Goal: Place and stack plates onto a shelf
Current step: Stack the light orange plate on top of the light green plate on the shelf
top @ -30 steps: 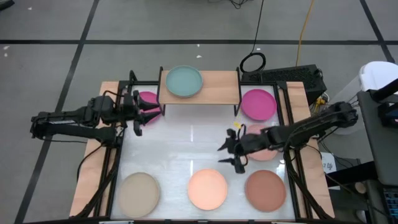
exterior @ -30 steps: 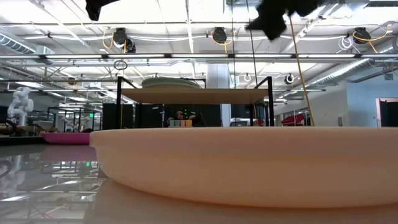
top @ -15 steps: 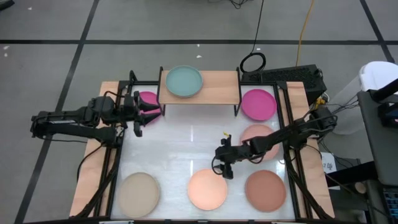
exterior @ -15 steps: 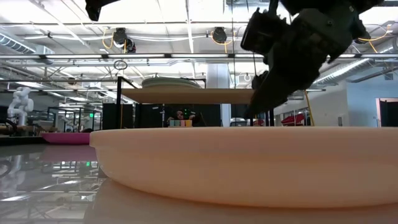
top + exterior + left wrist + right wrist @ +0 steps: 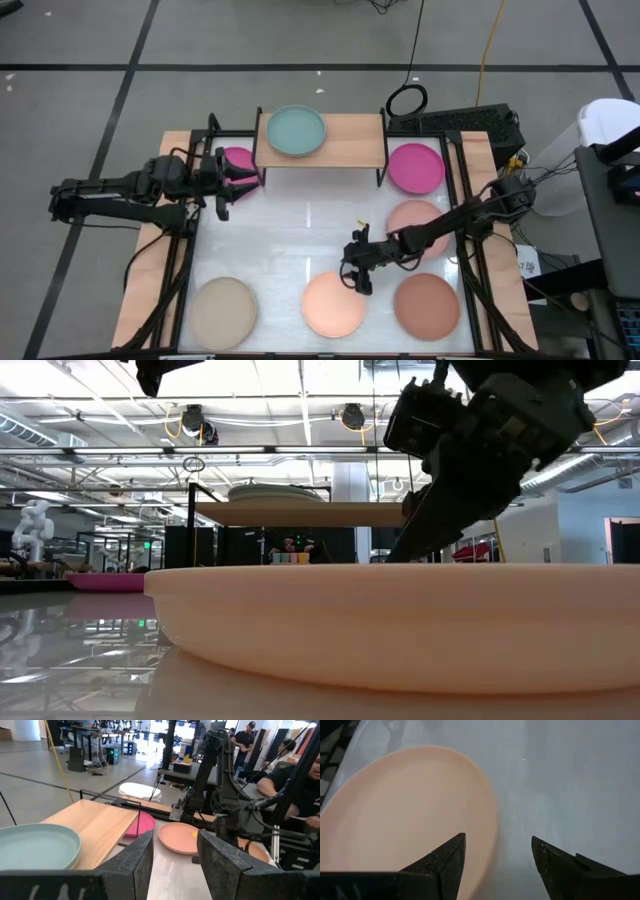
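The right gripper (image 5: 352, 279) hangs over the far right rim of the peach plate (image 5: 333, 304) on the bench (image 5: 300, 235), jaws wide, holding nothing. The left gripper (image 5: 240, 180) waits left of the shelf (image 5: 350, 140), jaws apart, empty. A teal plate (image 5: 296, 131) sits on the shelf.

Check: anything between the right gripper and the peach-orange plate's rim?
Nothing visible. The right gripper hangs open at the round matte peach-orange plate, its rim edge lying ahead of the fingers with only bare white table around.
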You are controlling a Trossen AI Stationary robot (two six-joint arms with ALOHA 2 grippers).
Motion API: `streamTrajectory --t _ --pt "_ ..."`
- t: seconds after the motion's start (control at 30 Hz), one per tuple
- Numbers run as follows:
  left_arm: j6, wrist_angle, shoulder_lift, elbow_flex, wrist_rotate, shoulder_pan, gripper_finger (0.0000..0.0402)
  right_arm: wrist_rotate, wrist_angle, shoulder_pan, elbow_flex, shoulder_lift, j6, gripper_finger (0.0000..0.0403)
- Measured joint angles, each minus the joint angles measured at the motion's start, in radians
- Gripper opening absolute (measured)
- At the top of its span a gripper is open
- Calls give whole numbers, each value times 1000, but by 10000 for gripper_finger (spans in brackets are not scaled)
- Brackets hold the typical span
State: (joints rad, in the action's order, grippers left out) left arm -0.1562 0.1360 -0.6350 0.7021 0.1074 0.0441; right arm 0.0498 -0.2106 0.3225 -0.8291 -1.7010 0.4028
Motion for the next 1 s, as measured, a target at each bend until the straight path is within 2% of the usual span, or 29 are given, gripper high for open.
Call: streamTrajectory --t 0.37,0.8,1.0 --pt "-4 1 -19 0 0 0 157 1 -4 7 0 -65 34 198" --pt "0 3 -61 0 0 0 157 -2 -10 5 0 -65 18 93" --pt "1 3 -61 0 0 0 157 -2 -10 5 0 -65 -10 14"
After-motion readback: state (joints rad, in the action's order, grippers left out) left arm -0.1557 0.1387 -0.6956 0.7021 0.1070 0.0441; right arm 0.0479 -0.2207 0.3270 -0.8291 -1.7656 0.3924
